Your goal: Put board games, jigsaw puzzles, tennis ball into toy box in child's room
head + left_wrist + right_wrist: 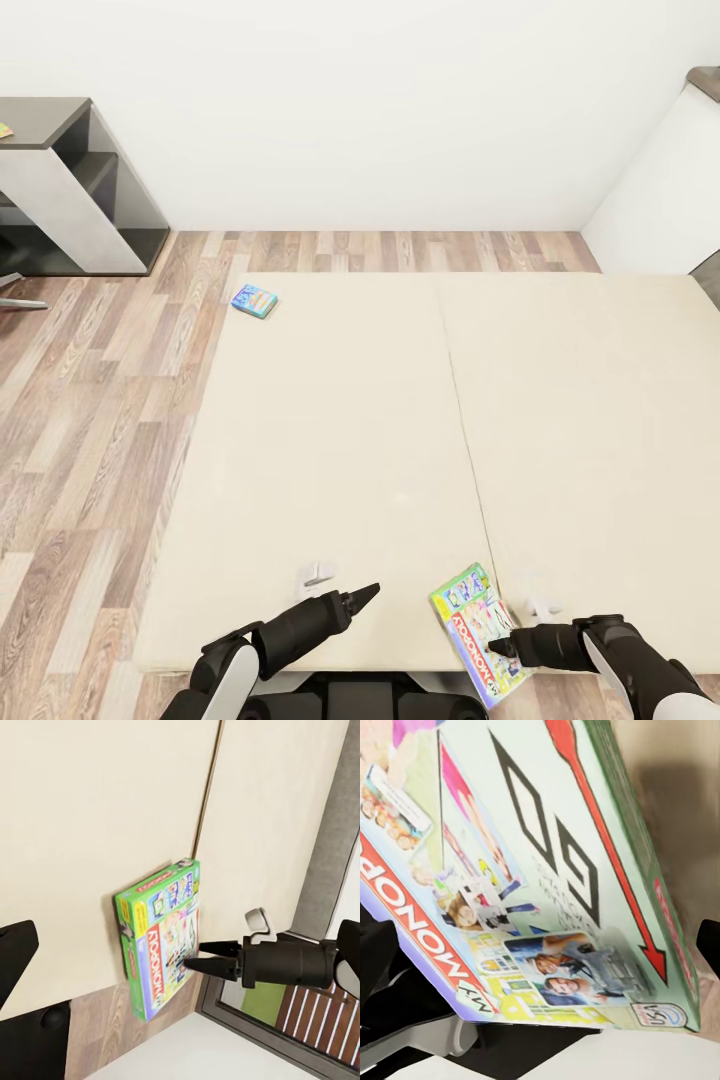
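White wall, wood-plank floor (90,400), big beige bed (350,450) takes up most of head view, seam down the mattress middle. Dark-grey/white surface (60,180) at upper left of frame, well apart from the bed.

Monopoly box (478,632) at lower centre-right, on the bed's near edge, one corner overhanging it. Flat rectangular cardboard, bright green edges, red "MONOPOLY" band, cartoon art and small photos on the lid. Left wrist view shows it (159,937) partly over the mattress edge with floor below. Right wrist view has the lid (532,870) close up: red arrow, black diamond outlines, "USA" mark at one corner.

Smaller blue game box (254,300) lies flat on the far left corner of the bed, near the edge.

Right end effector (503,643) at the Monopoly box, fingertips (202,956) wide apart at the lid; grasping or merely touching — cannot tell.

Left end effector (362,596) over bare mattress, left of the Monopoly box, fingers wide open, holding nothing.
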Robot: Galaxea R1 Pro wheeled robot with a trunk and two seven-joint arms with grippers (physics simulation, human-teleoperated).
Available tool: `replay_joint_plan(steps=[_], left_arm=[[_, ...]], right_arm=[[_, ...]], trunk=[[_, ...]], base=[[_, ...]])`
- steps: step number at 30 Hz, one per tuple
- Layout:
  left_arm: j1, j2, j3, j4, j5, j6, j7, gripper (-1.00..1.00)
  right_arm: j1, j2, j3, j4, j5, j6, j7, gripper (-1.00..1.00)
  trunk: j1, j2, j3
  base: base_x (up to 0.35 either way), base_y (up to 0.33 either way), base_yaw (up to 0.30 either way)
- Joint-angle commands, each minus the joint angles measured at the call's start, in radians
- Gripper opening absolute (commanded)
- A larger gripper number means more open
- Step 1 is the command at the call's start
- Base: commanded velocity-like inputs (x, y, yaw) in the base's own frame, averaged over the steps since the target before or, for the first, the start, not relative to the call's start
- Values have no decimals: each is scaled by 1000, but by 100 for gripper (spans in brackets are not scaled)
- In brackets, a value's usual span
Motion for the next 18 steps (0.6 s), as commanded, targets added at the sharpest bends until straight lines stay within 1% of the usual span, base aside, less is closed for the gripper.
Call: replay_joint_plan(steps=[1,13,18], left_arm=[[0,0,1,-1,8,8,1,100],[0,0,1,-1,8,8,1,100],[-1,0,1,-1,7,8,1,100]], right_arm=[[0,2,2,-2,3,5,4,100],[0,11,7,-3,2,7,15,100],[0,13,20,-3,2,8,30,100]], trunk=[[0,-1,-1],[0,-1,-1],[0,-1,-1]], base=[[0,0,0],[0,0,0],[0,0,0]])
